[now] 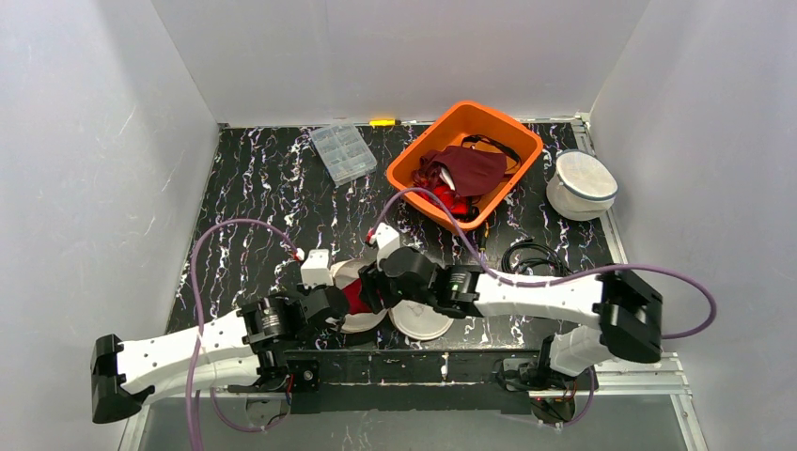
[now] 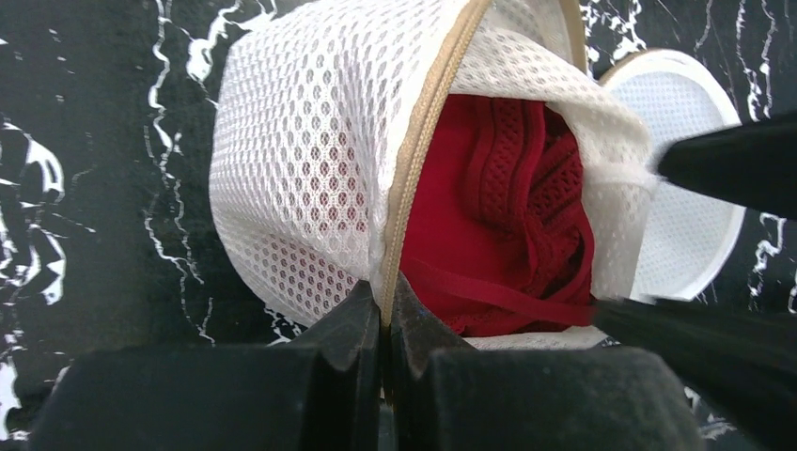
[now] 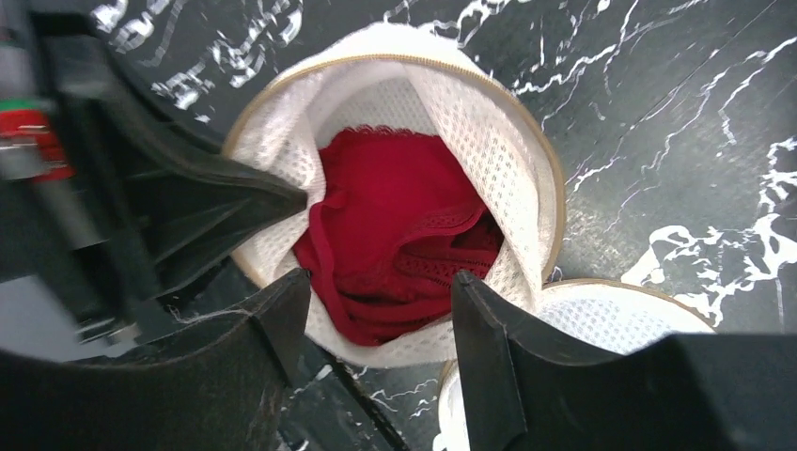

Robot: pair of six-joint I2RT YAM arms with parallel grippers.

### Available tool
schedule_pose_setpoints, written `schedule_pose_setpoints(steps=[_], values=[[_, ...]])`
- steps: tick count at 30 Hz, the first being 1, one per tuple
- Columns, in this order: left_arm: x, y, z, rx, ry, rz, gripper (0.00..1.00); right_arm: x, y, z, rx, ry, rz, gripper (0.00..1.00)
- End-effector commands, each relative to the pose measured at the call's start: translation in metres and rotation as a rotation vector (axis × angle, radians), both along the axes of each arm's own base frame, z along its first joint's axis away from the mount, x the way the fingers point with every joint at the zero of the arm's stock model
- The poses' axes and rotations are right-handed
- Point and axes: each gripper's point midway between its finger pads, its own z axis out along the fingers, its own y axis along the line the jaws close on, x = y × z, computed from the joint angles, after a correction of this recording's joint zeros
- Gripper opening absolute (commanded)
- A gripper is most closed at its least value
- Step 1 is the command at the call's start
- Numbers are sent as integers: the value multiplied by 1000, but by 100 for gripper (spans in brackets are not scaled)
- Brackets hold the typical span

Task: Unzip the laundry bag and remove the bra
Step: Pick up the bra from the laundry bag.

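Left gripper [image 2: 381, 324] pinches the laundry bag [image 2: 301, 160] by its zipper rim [image 2: 416, 155] — keep it anchored. Right gripper [image 3: 381, 287] spread; red bra [image 3: 395, 216] sits just ahead between its fingertips, inside the opened bag — reach deeper, close on a thick fold, avoid mesh.

One fixed camera looks down from high above over the whole table [image 1: 254, 188], while both wrist cameras peer close-up into the same open laundry bag [image 2: 301, 160].

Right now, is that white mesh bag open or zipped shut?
Open: the mesh bag gapes along its zipper, with the red bra showing inside, not yet out. The left end effector pinches its edge.
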Motion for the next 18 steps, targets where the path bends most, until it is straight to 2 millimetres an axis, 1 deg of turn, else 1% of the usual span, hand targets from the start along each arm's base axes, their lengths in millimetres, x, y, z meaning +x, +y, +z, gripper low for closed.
schedule_pose_setpoints(steps=[1, 4, 6, 8, 9, 11, 14, 18], values=[[-9, -4, -9, -29, 42, -41, 0, -2, 19, -22, -52, -4, 76, 65], [-12, -3, -11, -37, 59, -39, 0, -2, 27, -35, -63, 7, 86, 66], [-14, -2, -13, -43, 66, -36, 0, -1, 27, -44, -78, 10, 83, 67], [-15, 0, -16, -45, 71, -32, 0, 0, 25, -52, -98, 13, 73, 64], [-15, 1, -17, -45, 71, -30, 0, 1, 24, -55, -105, 15, 67, 60], [-16, 2, -20, -44, 73, -27, 0, 1, 22, -57, -105, 17, 60, 49], [-16, 2, -22, -42, 74, -22, 0, 3, 19, -54, -95, 12, 40, 28], [-16, 4, -24, -33, 77, -19, 0, 5, 15, -37, -52, -11, 18, 1]])
